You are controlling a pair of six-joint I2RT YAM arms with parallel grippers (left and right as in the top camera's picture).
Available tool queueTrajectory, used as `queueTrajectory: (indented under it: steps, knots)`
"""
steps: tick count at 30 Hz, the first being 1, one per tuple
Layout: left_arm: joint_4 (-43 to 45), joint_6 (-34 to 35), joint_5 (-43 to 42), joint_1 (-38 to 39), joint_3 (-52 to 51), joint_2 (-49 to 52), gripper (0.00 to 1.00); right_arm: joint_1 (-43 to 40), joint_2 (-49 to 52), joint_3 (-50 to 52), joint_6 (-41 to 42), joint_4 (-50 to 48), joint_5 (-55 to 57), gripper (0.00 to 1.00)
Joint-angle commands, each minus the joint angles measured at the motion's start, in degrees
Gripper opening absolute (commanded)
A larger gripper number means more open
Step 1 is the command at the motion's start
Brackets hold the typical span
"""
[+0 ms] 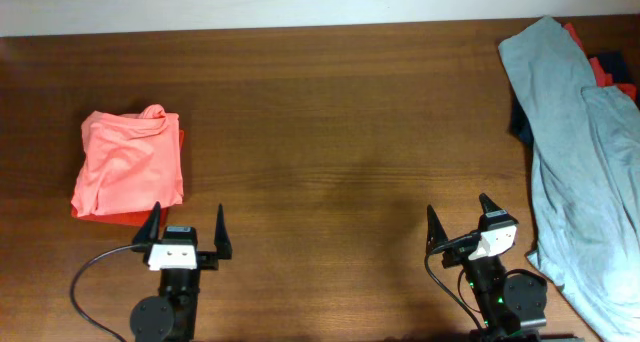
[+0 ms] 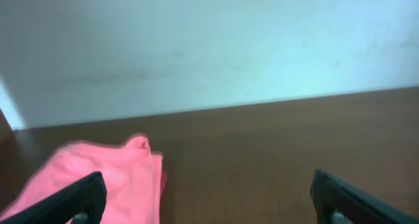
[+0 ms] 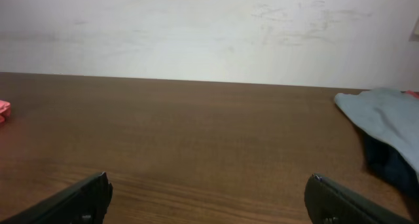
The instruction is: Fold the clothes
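A salmon-pink T-shirt (image 1: pixel 128 162) lies folded in a compact bundle at the table's left, on top of a red-orange piece (image 1: pixel 180 140); its lettering is hidden. It also shows in the left wrist view (image 2: pixel 111 178). A grey-blue T-shirt (image 1: pixel 580 142) is spread loosely along the right edge over dark and red-orange clothes (image 1: pixel 605 67). It also shows in the right wrist view (image 3: pixel 386 119). My left gripper (image 1: pixel 187 230) is open and empty, just below the pink bundle. My right gripper (image 1: pixel 462 222) is open and empty, left of the grey-blue shirt.
The wooden table (image 1: pixel 340 132) runs to a pale wall at the back. The grey-blue shirt runs past the picture's right edge. Black cables trail from both arm bases at the front edge.
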State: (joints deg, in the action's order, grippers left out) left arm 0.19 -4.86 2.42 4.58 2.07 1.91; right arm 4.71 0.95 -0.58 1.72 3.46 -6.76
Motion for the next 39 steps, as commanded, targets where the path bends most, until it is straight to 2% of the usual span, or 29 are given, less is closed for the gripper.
queueTrajectory:
  steps: [1, 5, 39]
  knots:
    - [-0.55, 0.52, 0.39, -0.24, -1.22, -1.53, 0.99, 0.48, -0.22, 0.26, 0.66, 0.37, -0.13, 0.99]
    - [-5.57, 0.52, 0.35, -0.26, -1.2, -1.55, 0.99, 0.48, -0.22, 0.26, 0.63, 0.37, -0.11, 0.99]
    - [-5.2, 0.52, 0.37, -0.24, -1.27, -1.57, 0.99, 0.48, -0.22, 0.26, 0.63, 0.39, -0.13, 0.99]
